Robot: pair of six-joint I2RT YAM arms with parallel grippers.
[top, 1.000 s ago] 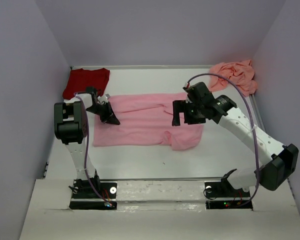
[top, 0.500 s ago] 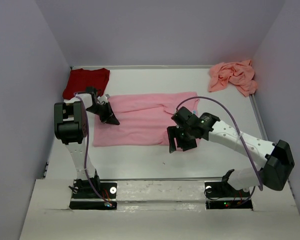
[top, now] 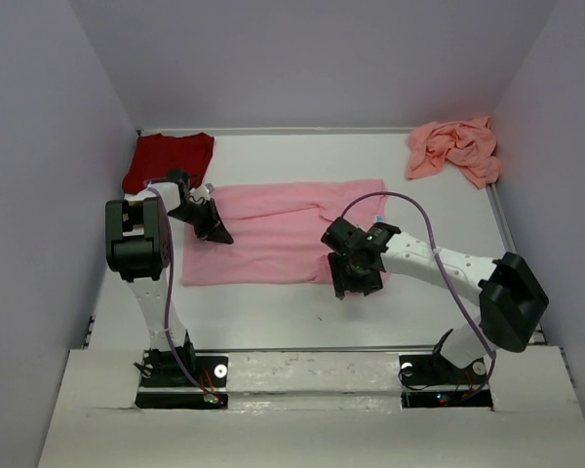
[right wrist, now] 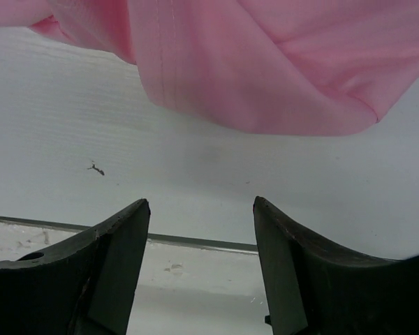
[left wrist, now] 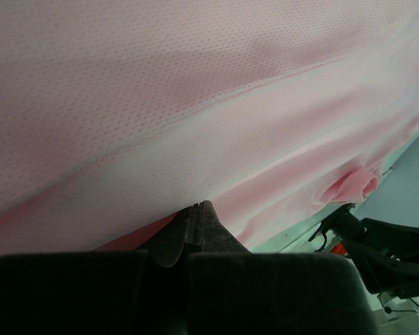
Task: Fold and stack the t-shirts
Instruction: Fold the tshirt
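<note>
At five o'clock the right gripper (top: 347, 285) hangs empty with its jaws apart, by the near hem of the light pink t-shirt (top: 273, 234), which looks part-folded mid-table. At nine o'clock the left gripper (top: 217, 234) is clenched at the shirt's edge. Farther off, the dark red t-shirt (top: 171, 156) lies folded at eleven and the salmon t-shirt (top: 455, 146) crumpled at one.

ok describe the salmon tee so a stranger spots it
Look to the white table's far right corner. The salmon-pink t-shirt lies there. Unlike the light pink t-shirt spread flat mid-table and the dark red t-shirt far left, it's crumpled.
</note>
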